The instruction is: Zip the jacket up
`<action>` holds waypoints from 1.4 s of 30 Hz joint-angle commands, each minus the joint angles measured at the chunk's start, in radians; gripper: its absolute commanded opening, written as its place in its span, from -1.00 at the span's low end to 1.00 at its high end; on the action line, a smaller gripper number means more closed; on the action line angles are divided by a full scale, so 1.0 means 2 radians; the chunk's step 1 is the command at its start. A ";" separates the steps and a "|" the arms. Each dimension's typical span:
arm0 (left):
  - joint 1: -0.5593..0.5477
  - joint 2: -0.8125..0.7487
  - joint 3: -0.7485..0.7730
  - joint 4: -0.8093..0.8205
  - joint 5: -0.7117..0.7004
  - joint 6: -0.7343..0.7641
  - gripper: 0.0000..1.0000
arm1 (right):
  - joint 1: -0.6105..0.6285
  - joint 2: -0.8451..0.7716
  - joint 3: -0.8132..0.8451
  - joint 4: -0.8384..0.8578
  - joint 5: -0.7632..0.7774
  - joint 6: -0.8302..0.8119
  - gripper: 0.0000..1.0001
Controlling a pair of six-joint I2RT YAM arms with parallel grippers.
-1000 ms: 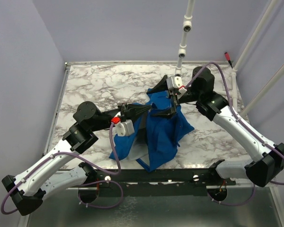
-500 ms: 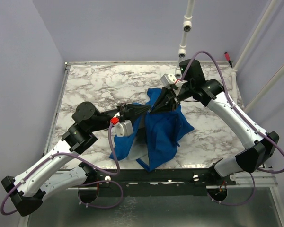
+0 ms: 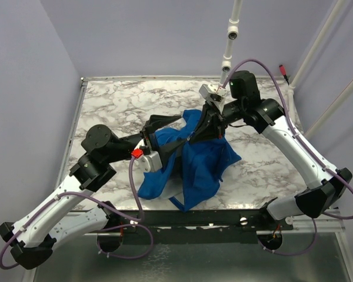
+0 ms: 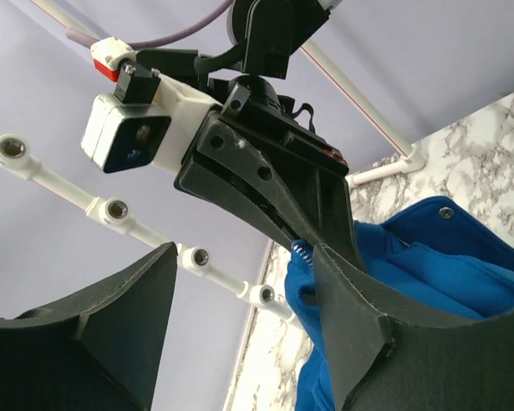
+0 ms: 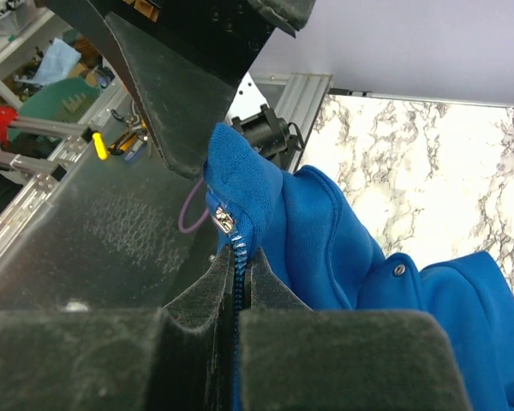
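From the near left corner the left arm [image 3: 65, 200] reaches up and across the marbled counter [image 3: 117, 106] toward its middle. The left hand [image 3: 167, 130] sits at the upper left edge of the jacket [image 3: 200, 164]. In the left wrist view its 2 fingers [image 4: 94, 342] stand spread wide. The lilac wall, a white pipe [image 4: 111, 208], a strip of the counter and some blue fabric show in the gap between them. The finger on the right of that view lies against blue fabric, but nothing is clamped. The jacket is a bunched royal-blue heap on the middle of the counter, nearer the front edge. A strip of pale lining [image 3: 175, 197] shows at its near hem, and its far part is drawn up off the surface into a peak. The right hand [image 3: 201, 129] holds that peak. In the right wrist view its 2 fingers are pressed together on the zipper teeth, pinching the jacket's front edge just below the metal zipper slider [image 5: 224, 221]. A dark finger of the left hand hangs just above the slider, close beside the folded blue edge. Whether it touches the fabric there cannot be told. To the right of the slider, a small round snap [image 5: 398, 269] sits on a fold of the jacket. The right arm [image 3: 294, 147] rises from the near right corner and arches over the counter to the peak.
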 commanded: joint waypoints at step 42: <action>-0.022 0.012 0.041 -0.156 -0.071 0.280 -0.17 | -0.006 -0.004 0.013 0.073 0.040 0.142 -0.99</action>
